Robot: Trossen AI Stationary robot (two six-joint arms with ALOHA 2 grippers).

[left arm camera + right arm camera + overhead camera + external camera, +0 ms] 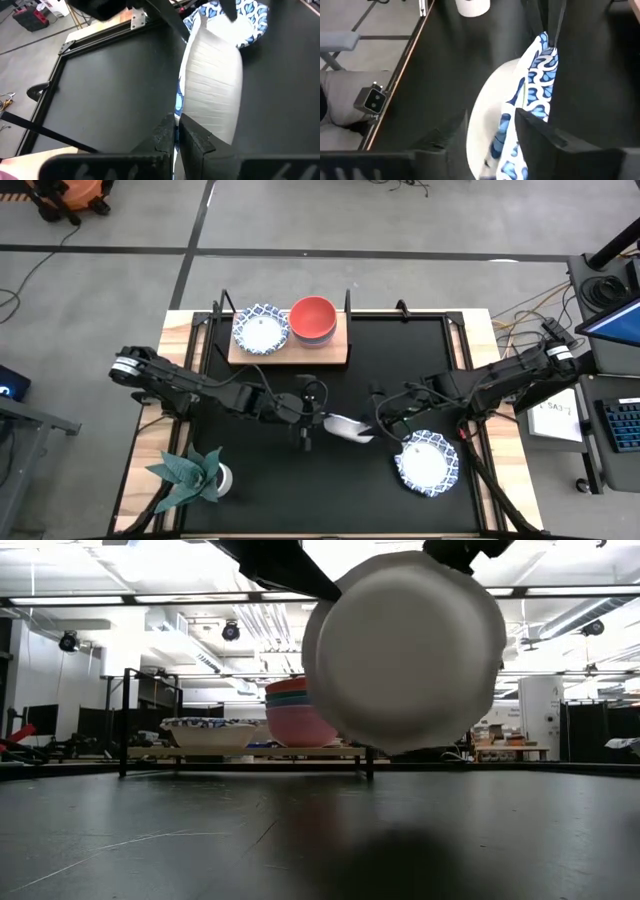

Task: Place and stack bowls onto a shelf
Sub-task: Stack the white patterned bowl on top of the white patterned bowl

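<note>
A white bowl with a blue-patterned rim [348, 427] stands on edge above the middle of the black mat, its underside [405, 650] facing the near edge. My left gripper [312, 423] is shut on it from the left. My right gripper [375, 420] is open at the bowl's opposite side, one finger to each side of the rim [540, 65]. On the shelf [290, 352] at the far edge sit a patterned bowl [260, 330] and a stack of plain bowls with the red one on top [313, 320]. Another patterned bowl [427, 462] lies on the mat at the near right. My left gripper pinches the bowl's rim [176, 102] between its two fingers, one on the patterned inside and one on the white outside. The fingers come from the table's left, slanting down a little. The bowl stands on edge, lifted clear of the mat. My right gripper's fingers straddle the opposite rim; whether one touches it I cannot tell.
A green leafy plant in a small white pot [195, 475] stands at the mat's near left corner. The shelf's thin black posts [124, 720] rise at its ends. Bare mat [300, 490] lies between the plant and the near-right bowl.
</note>
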